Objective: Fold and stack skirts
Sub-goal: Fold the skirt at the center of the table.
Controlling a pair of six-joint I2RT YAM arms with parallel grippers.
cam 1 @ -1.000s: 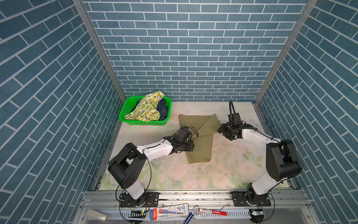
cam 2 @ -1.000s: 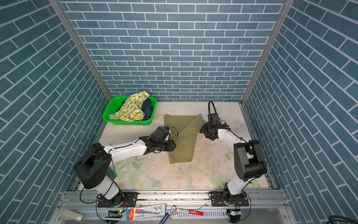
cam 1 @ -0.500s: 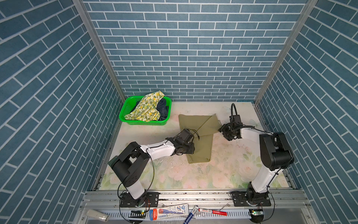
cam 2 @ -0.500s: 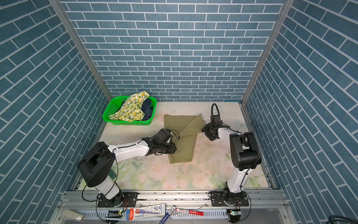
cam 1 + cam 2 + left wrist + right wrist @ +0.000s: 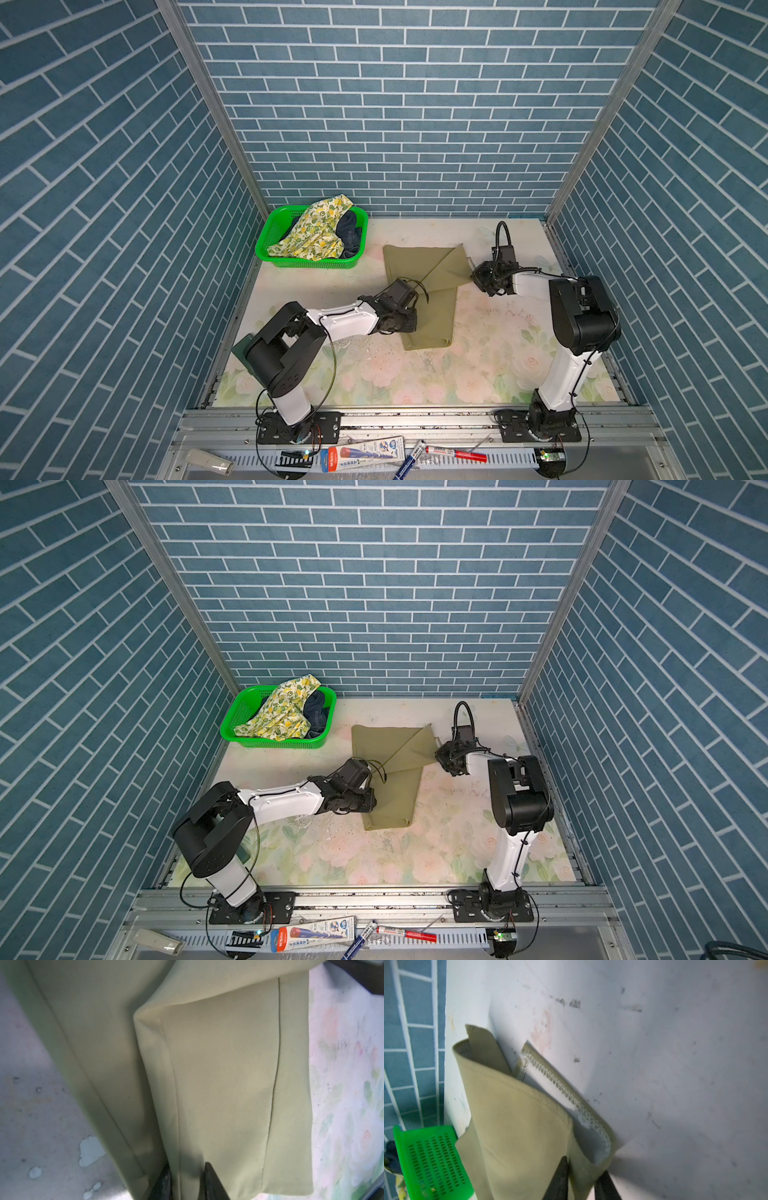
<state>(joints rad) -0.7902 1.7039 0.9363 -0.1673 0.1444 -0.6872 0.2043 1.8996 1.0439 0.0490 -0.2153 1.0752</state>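
Pinching the olive-khaki skirt [image 5: 428, 307], half-folded mid-desk [image 5: 478, 365]: left fingers [image 5: 212, 1184] clamp its side edge, right fingers [image 5: 560, 1180] its flap corner, probably for another fold. Lemon-print skirt [image 5: 316, 232] and denim skirt [image 5: 351, 232] sit in the green basket [image 5: 270, 245].

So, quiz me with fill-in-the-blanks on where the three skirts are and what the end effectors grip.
The green basket holds ____ skirts: the lemon-print skirt and the navy skirt.
The olive skirt lies on the table, so ____ skirt is outside the basket.
The left end effector and the right end effector each pinch an edge of the ____ skirt.
Missing words: two; one; olive.
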